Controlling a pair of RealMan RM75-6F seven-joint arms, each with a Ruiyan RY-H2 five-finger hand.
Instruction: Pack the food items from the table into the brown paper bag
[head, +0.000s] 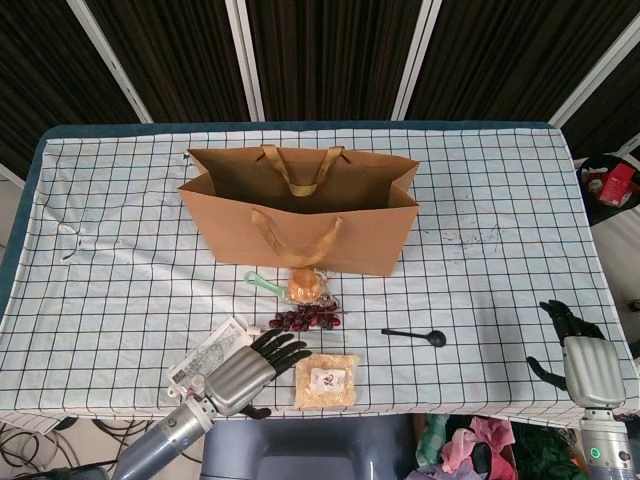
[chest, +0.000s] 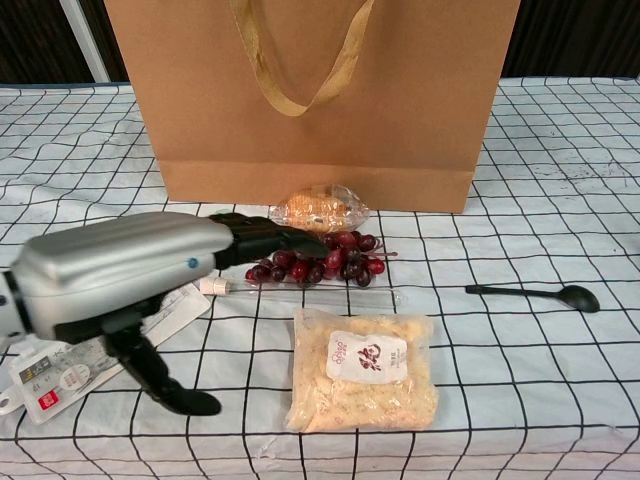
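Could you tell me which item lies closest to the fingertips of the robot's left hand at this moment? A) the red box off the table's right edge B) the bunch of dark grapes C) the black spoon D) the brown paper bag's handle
B: in the chest view the left hand reaches in with its fingertips right beside the bunch of dark grapes, while the black spoon lies far off to the side.
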